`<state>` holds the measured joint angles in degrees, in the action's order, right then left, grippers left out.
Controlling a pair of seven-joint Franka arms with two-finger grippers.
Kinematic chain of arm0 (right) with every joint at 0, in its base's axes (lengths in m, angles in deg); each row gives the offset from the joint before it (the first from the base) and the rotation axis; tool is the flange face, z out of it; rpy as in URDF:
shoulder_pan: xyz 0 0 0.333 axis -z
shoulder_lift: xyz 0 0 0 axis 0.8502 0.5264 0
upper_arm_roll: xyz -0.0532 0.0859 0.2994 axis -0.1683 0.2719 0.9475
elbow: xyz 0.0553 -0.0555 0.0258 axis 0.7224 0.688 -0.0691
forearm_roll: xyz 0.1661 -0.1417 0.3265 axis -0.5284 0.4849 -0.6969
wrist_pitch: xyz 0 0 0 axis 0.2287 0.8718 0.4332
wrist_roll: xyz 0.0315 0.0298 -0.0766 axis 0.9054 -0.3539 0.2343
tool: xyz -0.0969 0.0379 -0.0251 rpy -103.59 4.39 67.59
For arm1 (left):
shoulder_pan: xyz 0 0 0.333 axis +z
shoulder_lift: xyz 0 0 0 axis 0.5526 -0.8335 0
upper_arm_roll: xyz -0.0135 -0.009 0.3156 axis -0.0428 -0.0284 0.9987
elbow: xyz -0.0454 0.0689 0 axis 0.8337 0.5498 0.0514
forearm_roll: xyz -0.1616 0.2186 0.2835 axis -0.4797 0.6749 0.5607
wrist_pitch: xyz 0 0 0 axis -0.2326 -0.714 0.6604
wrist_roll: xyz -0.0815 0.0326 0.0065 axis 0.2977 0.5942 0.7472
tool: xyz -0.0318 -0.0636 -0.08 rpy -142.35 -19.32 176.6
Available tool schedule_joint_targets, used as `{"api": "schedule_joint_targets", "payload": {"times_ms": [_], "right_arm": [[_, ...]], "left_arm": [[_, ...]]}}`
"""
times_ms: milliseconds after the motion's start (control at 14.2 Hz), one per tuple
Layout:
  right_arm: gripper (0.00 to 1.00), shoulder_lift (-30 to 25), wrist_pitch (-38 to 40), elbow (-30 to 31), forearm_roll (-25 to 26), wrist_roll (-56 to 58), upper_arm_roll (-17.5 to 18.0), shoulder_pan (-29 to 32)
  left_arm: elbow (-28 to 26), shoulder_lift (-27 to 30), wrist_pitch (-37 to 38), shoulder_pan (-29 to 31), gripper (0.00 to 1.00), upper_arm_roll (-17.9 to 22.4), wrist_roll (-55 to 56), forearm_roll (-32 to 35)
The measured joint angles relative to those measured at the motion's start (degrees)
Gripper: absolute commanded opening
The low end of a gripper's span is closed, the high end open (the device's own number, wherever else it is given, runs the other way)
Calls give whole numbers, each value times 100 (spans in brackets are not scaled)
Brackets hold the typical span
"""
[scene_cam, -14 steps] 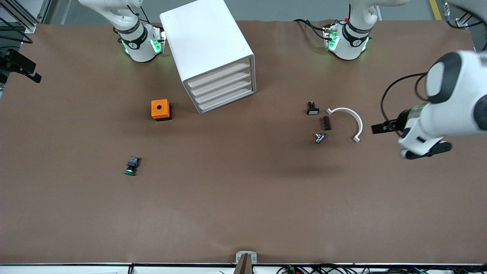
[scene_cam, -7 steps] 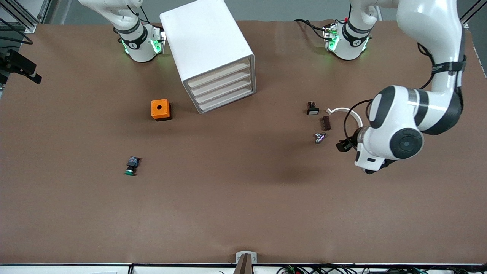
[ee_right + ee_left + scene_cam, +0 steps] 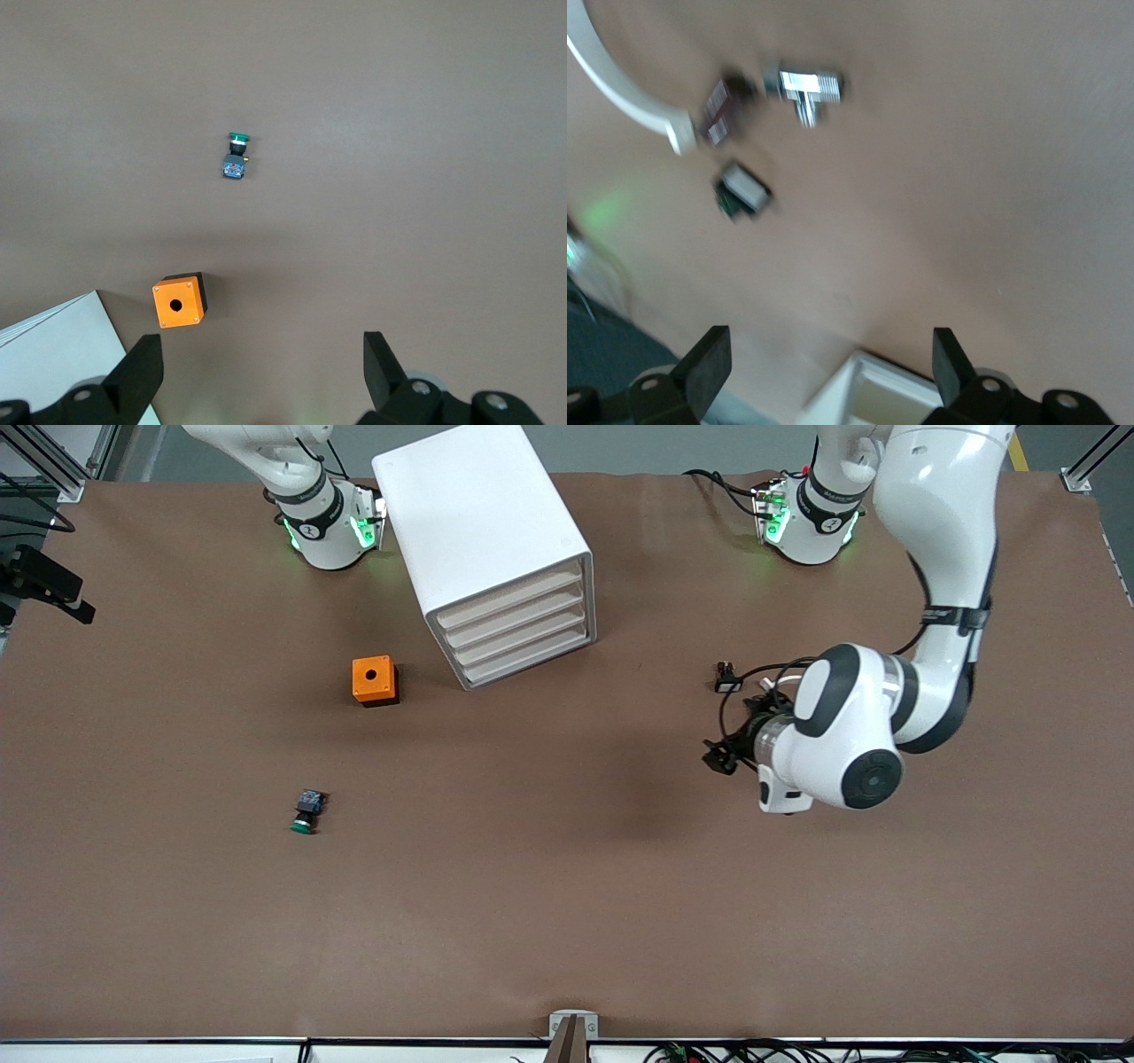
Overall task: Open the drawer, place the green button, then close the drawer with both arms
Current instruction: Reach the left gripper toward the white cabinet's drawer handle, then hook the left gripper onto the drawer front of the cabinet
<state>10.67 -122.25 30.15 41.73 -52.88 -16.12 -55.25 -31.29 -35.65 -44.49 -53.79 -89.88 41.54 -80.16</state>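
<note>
Nearest the front camera lies the button (image 3: 306, 812) on the brown table (image 3: 567, 921), alone toward the right arm's end and well apart from everything else. It lies on its side, its long axis running roughly nearer-to-farther with a slight slant: the green cap points toward the front camera, the dark body toward the cabinet. Farther back sits the orange box (image 3: 374, 680) with its hole facing up, and just beside it, farther still, the white cabinet (image 3: 483, 549) stands turned at an angle, all four drawers shut. The drawer (image 3: 523, 636), third from the top, sits flush with the others; nothing blocks its front.

Toward the left arm's end, the left arm's bulky wrist covers a cluster of small parts; only the black-and-white switch (image 3: 727, 680) shows clear of it in the front view. The left wrist view shows what that view hides: a metal T-fitting (image 3: 804, 88), a small dark ribbed block (image 3: 722, 113) and the end of a white curved piece (image 3: 625, 88), besides the switch (image 3: 742, 189). The left gripper (image 3: 828, 363) hangs over this cluster with its fingers spread wide, holding nothing.

The right gripper (image 3: 261, 367) is at the left edge of the front view; its own camera shows it high over the table with fingers equally spread and empty, looking down on the button (image 3: 236, 155), the orange box (image 3: 180, 300) and a corner of the cabinet (image 3: 62, 354).
</note>
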Motion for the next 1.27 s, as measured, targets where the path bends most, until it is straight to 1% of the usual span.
{"api": "schedule_joint_targets", "payload": {"times_ms": [211, 492, 703, 843, 984, 1265], "right_arm": [[100, 37, 5, -2, 0, 0, -1, 0], [100, 68, 5, -12, 0, 0, -2, 0], [100, 71, 5, -88, 0, 2, -2, 0], [100, 71, 7, -129, 0, 4, -1, 0], [100, 73, 7, -131, 0, 5, 0, 0], [100, 78, 10, -132, 1, 5, 0, 0]], "left_arm": [[169, -377, -9, -262, 100, -3, 1053, -613], [385, -911, -6, -354, 100, -30, 2606, -1468], [595, -1263, -6, -389, 100, -233, 3496, -1801], [646, -1452, -6, -408, 100, -364, 3985, -2144], [661, -1625, 0, -452, 100, -414, 4395, -2449], [679, -1963, 36, -674, 100, -452, 4865, -2787]]}}
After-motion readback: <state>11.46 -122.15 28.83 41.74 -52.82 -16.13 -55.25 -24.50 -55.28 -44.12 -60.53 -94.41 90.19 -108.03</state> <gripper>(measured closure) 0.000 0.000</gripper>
